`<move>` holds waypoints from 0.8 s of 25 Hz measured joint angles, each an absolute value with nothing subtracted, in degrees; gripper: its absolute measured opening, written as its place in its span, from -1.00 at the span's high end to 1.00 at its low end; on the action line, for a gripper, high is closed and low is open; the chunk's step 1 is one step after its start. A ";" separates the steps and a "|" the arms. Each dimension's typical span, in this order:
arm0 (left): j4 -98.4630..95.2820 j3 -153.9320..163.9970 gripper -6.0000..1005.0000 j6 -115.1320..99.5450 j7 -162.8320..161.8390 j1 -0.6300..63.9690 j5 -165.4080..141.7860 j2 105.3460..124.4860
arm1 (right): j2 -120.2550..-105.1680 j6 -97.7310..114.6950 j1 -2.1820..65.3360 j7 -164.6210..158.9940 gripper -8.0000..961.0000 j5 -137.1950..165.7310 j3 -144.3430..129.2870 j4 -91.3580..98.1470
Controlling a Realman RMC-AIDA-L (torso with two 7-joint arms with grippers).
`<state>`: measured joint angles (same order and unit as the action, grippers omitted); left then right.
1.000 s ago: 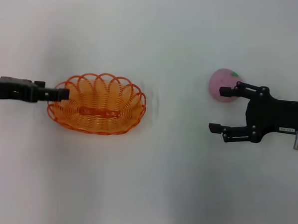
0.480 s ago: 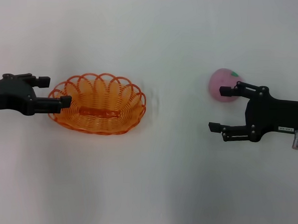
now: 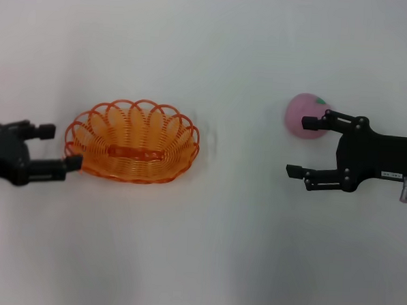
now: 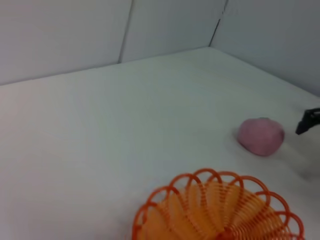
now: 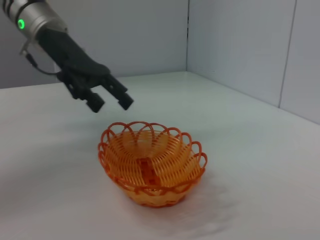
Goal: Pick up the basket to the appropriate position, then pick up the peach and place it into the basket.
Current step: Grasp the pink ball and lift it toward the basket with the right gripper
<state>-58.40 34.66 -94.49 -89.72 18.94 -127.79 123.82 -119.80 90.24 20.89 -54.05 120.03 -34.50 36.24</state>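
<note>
Two grippers in view, both with jaws apart, neither holding anything. Left gripper (image 3: 59, 147) sat just off the basket's (image 3: 132, 142) near end, its lower finger tip almost at the rim, upper finger clear of it; in the right wrist view it hung above and outside the rim, no contact visible. Basket rested on the white table (image 3: 205, 248), mouth up, long axis running from the left gripper toward the right one.

Step in hand, as I judged it: basket placement looked done or nearly so, with the left gripper free of it. Next move would fall to the right gripper (image 3: 306, 145): shift so both fingers straddle the fruit, close, lift, carry across to the basket.

Right gripper was wide open, upper fingertip lying over the peach's (image 3: 305, 115) near side, lower finger well clear on bare table, so the fruit sat off to the upper finger's side, not between the jaws. Peach stood beyond the basket's far end, well apart, green mark up and turned toward the right gripper
</note>
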 joint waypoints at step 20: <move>-51.32 27.91 -0.77 -96.85 -72.17 12.08 -128.51 124.27 | -119.79 90.18 20.66 -53.61 -0.97 119.88 -33.38 34.97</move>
